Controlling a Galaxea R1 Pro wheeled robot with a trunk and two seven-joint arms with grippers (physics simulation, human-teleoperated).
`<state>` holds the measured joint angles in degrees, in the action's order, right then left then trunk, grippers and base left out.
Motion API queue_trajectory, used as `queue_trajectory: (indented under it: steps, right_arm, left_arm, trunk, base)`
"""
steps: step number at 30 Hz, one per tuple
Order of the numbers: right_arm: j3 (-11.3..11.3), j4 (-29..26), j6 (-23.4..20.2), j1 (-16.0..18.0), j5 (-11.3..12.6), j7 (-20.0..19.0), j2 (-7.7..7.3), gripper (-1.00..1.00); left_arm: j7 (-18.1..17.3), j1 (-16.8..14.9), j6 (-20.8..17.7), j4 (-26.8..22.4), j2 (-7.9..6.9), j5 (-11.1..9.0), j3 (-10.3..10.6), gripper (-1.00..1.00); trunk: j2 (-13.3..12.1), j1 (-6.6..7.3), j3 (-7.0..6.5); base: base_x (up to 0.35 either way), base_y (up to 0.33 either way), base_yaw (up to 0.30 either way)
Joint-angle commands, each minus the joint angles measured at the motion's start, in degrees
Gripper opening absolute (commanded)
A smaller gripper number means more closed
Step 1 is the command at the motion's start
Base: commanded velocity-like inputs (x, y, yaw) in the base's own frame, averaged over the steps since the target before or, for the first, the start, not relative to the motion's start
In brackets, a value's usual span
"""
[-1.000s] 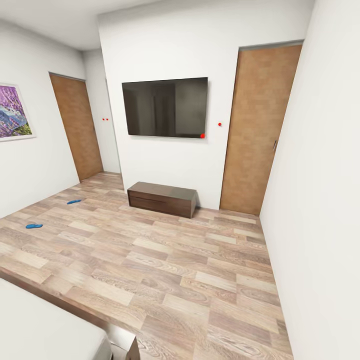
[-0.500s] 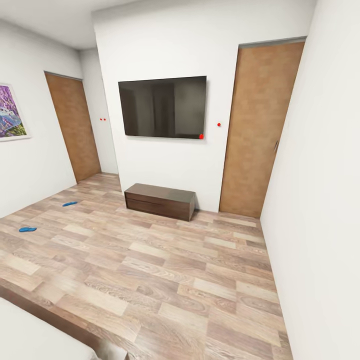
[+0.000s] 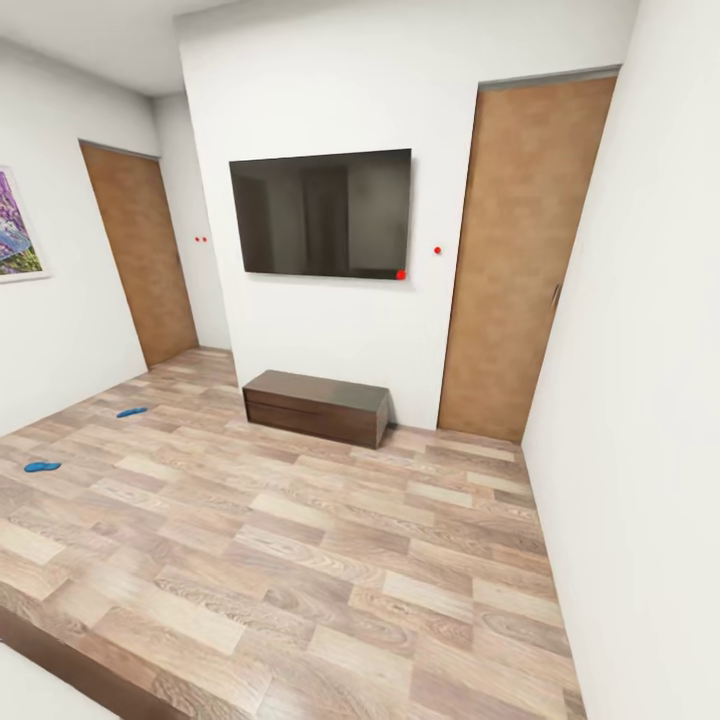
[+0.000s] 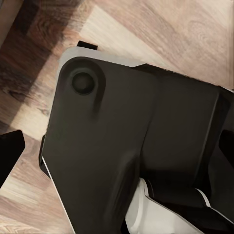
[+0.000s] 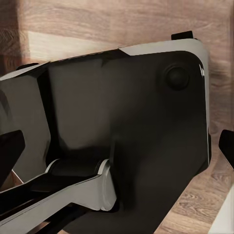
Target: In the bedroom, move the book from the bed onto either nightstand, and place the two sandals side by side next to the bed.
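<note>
Sandals: both on the wood floor [image 3: 330, 540] at far left, well apart, not paired. Near sandal [image 3: 42, 466] lies with its long axis roughly left-right across the head view; far sandal [image 3: 131, 411] likewise, tilted slightly up to the right. Toe direction too small to tell. Bed frame [image 3: 70, 665] corner sits at bottom left, sandals nowhere beside it. My read: sandal step not done; book step can't be judged. Grippers: can't tell whether wide or narrow; wrist cameras face the robot's dark base [image 4: 131, 146].

No readable text, labels, brands or numbers on any surface.
</note>
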<state>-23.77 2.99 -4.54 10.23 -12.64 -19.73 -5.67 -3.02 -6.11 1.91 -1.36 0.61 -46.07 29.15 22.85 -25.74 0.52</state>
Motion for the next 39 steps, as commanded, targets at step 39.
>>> queue_trajectory:
  steps: [39]
  right_arm:
    - [-0.49,0.09,-0.12,0.05,-0.46,-0.20,-0.04,1.00]
  left_arm:
    - [-0.23,-0.05,0.20,-0.05,0.16,-0.60,0.47,1.00]
  trunk:
    - [0.06,-0.05,0.05]
  base:
    - [0.212,-0.073,0.000]
